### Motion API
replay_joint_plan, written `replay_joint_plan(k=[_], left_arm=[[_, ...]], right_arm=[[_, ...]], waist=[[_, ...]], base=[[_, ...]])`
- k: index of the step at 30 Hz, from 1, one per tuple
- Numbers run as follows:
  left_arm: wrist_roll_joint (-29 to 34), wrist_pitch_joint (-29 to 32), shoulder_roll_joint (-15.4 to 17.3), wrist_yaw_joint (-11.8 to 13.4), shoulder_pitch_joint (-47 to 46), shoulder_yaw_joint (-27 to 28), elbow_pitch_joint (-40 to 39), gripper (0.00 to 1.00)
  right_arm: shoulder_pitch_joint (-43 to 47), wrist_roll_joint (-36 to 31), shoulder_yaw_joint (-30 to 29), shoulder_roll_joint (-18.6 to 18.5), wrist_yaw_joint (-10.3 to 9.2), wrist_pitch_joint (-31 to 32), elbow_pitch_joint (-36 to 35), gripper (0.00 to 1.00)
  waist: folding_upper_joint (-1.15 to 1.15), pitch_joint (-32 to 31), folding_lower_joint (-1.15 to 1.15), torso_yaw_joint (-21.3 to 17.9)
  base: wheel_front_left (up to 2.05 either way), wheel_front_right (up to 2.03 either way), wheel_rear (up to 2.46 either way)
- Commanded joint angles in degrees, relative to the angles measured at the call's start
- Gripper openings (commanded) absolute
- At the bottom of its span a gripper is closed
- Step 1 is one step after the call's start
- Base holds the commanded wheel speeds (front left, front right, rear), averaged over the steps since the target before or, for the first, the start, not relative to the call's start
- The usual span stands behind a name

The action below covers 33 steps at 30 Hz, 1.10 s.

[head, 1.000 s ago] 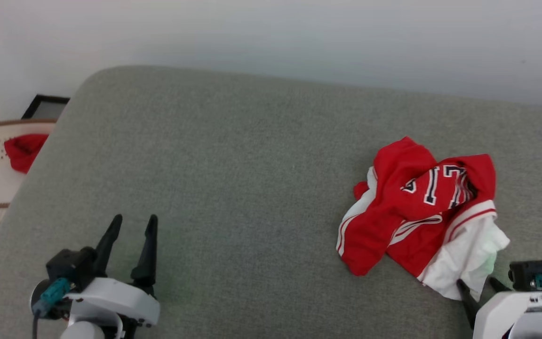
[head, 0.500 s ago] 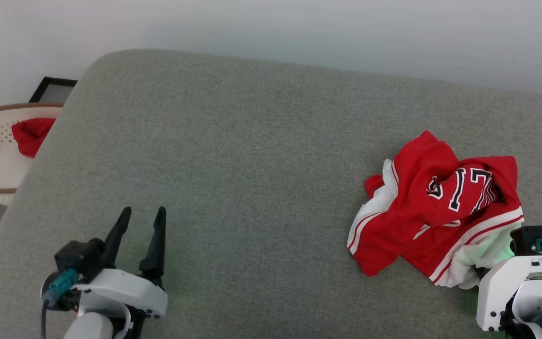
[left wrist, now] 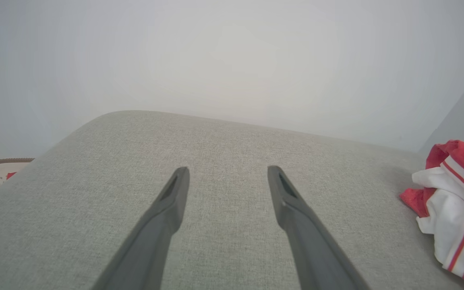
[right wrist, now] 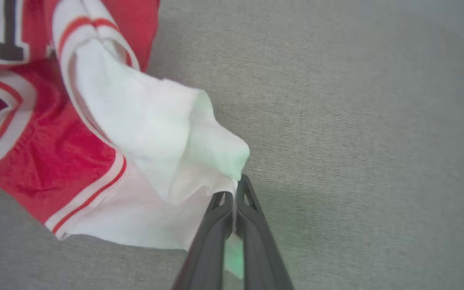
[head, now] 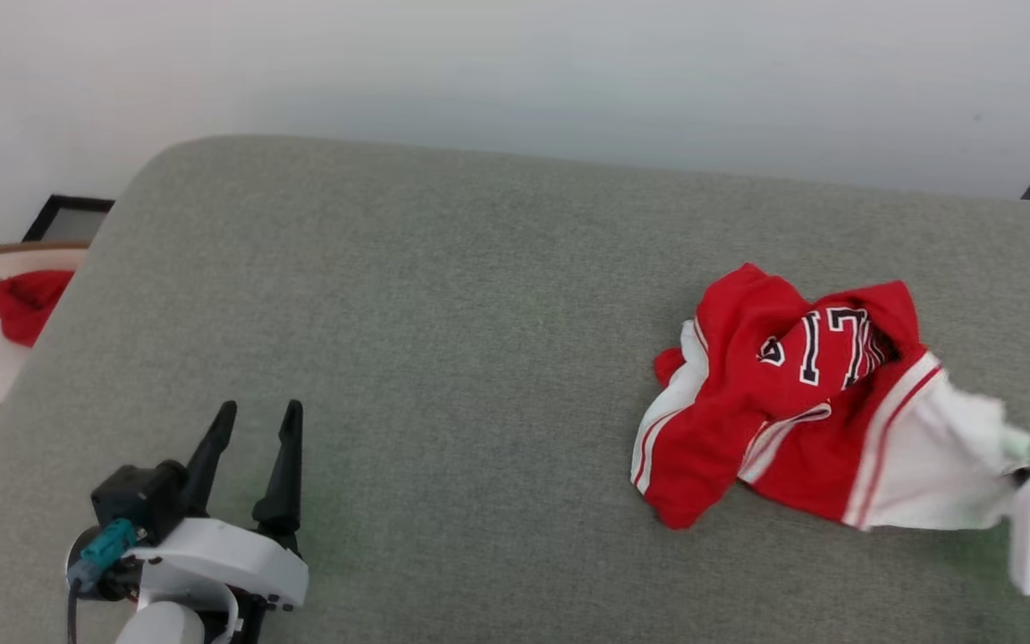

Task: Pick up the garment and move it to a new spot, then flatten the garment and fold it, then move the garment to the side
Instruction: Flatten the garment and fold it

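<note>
Two right fingers [right wrist: 210,237] are clamped on a white sleeve of the garment [right wrist: 34,161]; left fingers [left wrist: 163,217] gape wide, empty.

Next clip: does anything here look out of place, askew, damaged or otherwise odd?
Only the garment stands out: it lies crumpled in a heap on the right of the grey cushion, its number folded and tilted, one white sleeve stretched toward the right end effector, shut on its edge. No damage shows.

Right tool [right wrist: 234,189] pinching white sleeve of garment [right wrist: 54,137] over grey cushion [right wrist: 357,121].
</note>
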Motion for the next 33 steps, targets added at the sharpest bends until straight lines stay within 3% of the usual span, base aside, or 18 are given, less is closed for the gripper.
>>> replay_joint_plan(k=[1,9,18,21,22,23,33], left_arm=[[0.5,0.0,-0.1,-0.3,0.4,0.2,0.0,1.0],[0.7,0.0,-0.3,-0.5,0.0,-0.2,0.2,1.0],[0.8,0.0,0.1,-0.7,-0.6,-0.7,0.6,1.0],[0.9,0.0,0.0,-0.7,-1.0,-1.1,0.8,1.0],[0.9,0.0,0.0,-0.7,-1.1,-1.2,0.9,1.0],[0.9,0.0,0.0,-0.6,-1.3,-1.4,1.0,1.0],[0.4,0.4,1.7,-0.7,-2.5,-3.7,0.1,1.0]], right_arm=[[1.1,-0.6,-1.2,-1.1,-0.06,0.5,-0.7,0.0],[2.4,-2.7,-7.3,-5.1,-0.06,-0.1,0.6,0.0],[2.4,-4.8,-12.6,-4.6,-0.06,-3.0,8.0,0.0],[1.4,-5.3,-12.7,-4.2,-0.06,-4.5,10.9,0.48],[0.8,-5.2,-12.5,-3.9,-0.06,-5.1,11.6,0.85],[0.5,-5.3,-12.2,-3.8,-0.06,-5.5,12.2,1.0],[-1.3,-4.4,-9.7,-2.8,-0.06,-7.6,11.4,1.0]], waist=[[0.0,-0.7,0.0,-0.8],[0.0,-0.9,0.0,-1.2],[0.0,0.1,0.0,-1.2],[0.0,0.2,0.0,-1.4],[0.0,0.1,0.0,-1.5],[0.0,0.1,0.0,-1.7],[0.0,-1.5,0.0,-4.6]], base=[[0.0,0.0,0.0],[0.0,0.0,0.0],[0.0,0.0,0.0],[0.0,0.0,0.0],[0.0,0.0,0.0],[0.0,0.0,0.0],[0.0,0.0,0.0]])
